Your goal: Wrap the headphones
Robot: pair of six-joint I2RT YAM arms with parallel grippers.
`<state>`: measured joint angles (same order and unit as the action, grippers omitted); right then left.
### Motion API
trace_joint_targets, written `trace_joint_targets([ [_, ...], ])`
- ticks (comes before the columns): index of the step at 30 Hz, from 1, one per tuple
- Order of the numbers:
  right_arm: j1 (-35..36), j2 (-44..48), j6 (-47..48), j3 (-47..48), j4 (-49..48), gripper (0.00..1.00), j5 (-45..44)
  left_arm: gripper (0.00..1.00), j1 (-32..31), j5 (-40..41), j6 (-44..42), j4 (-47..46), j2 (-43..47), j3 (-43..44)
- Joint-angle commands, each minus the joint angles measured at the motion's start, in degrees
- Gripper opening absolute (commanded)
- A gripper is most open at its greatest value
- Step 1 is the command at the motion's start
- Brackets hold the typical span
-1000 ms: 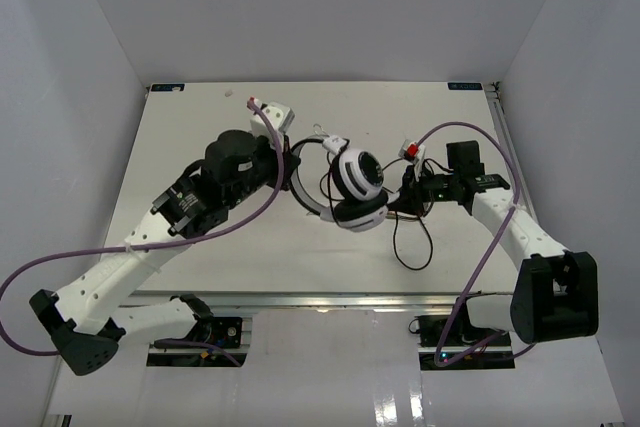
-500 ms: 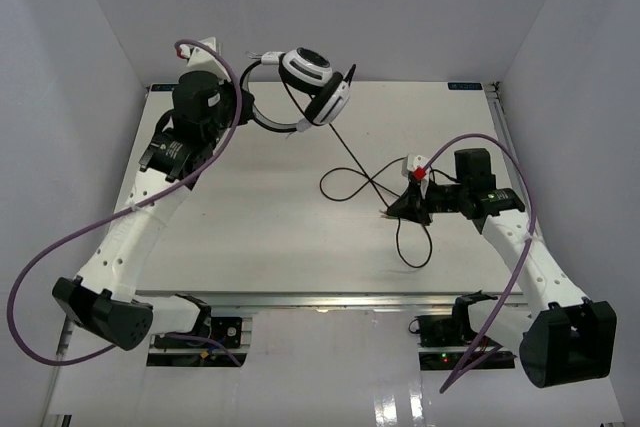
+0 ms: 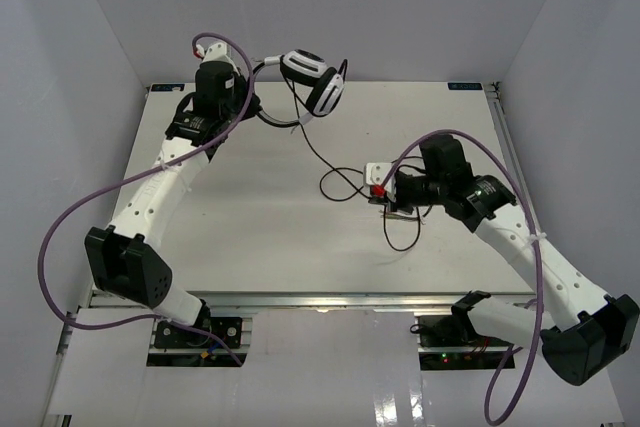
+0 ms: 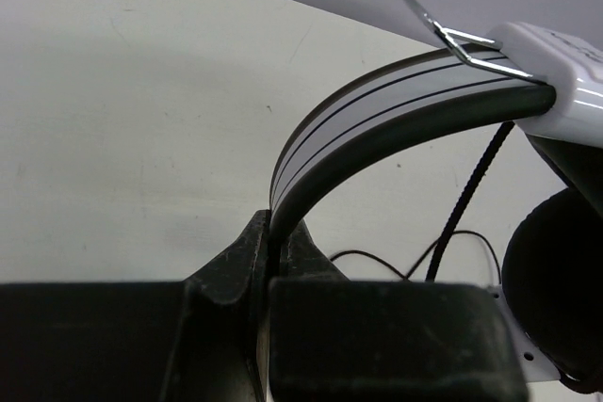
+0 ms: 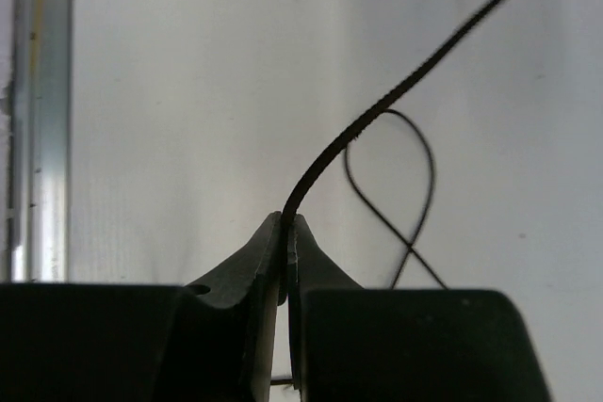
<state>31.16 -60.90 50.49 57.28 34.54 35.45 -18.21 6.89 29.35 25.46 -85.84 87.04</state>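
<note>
The headphones [image 3: 312, 77] hang in the air above the table's back edge, their white headband [image 4: 377, 110] arched over and one black-padded ear cup [image 4: 558, 280] at the right of the left wrist view. My left gripper [image 3: 256, 110] is shut on the headband, its jaws pinching the band's lower end [image 4: 274, 233]. The thin dark cord [image 3: 322, 152] drops from the ear cups to a loop on the table [image 3: 340, 185]. My right gripper [image 3: 384, 203] is shut on the cord [image 5: 377, 110], well above the table's middle right, jaws pinched on it [image 5: 285, 225]. The frayed end shows just below my right gripper's jaws.
The white table [image 3: 250, 237] is walled in by white panels on the left, back and right. Thick purple arm cables [image 3: 70, 237] arc beside both arms. More slack cord loops [image 3: 400, 237] lie on the table by the right gripper. A metal rail [image 5: 33, 110] runs along the table edge.
My left arm has carried the headphones from above the table's middle to the back left. My right gripper has moved left, still holding the cord, which now stretches between us.
</note>
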Motion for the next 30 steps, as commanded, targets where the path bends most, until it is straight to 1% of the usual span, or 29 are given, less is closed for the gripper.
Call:
trace_joint_targets([
  [1,1.15,-2.40,2.23,13.75,-1.17,0.08,-11.43,0.00,0.22,-0.62,-3.71,-4.48,0.21,-3.07],
  [5,1.41,-8.49,4.36,23.21,-1.08,0.08,-13.68,0.00,-2.26,-3.89,-5.85,-5.56,-0.38,-10.04],
  [8,1.91,-12.09,4.04,26.64,-2.60,0.08,-15.39,0.00,-5.45,-5.35,-6.85,-7.38,0.74,-15.85],
  [10,2.15,-13.76,3.08,27.56,-5.31,0.08,-17.33,0.00,-6.31,-6.37,-7.83,-8.68,1.83,-17.97],
  [13,2.15,-15.12,1.37,27.71,-8.17,0.08,-18.66,0.00,-7.80,-10.21,-9.30,-9.55,3.58,-21.03],
  [14,2.15,-15.12,0.85,27.71,-8.78,0.08,-18.40,0.00,-7.81,-10.23,-9.31,-9.46,3.75,-21.55],
  [16,2.15,-15.92,-0.10,27.85,-8.43,0.08,-14.63,0.00,-8.75,-13.99,-11.12,-9.03,4.26,-23.01],
  [19,2.24,-16.81,-1.29,26.78,-8.48,0.08,-11.29,0.00,-10.23,-18.71,-12.21,-8.60,5.38,-24.78],
  [22,2.07,-17.64,-2.06,24.03,-10.07,0.08,-10.69,0.00,-11.83,-21.96,-12.21,-9.43,7.80,-26.95],
  [25,2.13,-18.29,-2.68,21.13,-11.20,0.08,-8.89,0.00,-12.14,-25.35,-12.59,-9.97,9.10,-27.45],
  [30,2.06,-20.30,-4.78,20.39,-12.22,0.08,-8.15,0.00,-12.61,-30.14,-13.21,-8.93,9.52,-26.63],
])
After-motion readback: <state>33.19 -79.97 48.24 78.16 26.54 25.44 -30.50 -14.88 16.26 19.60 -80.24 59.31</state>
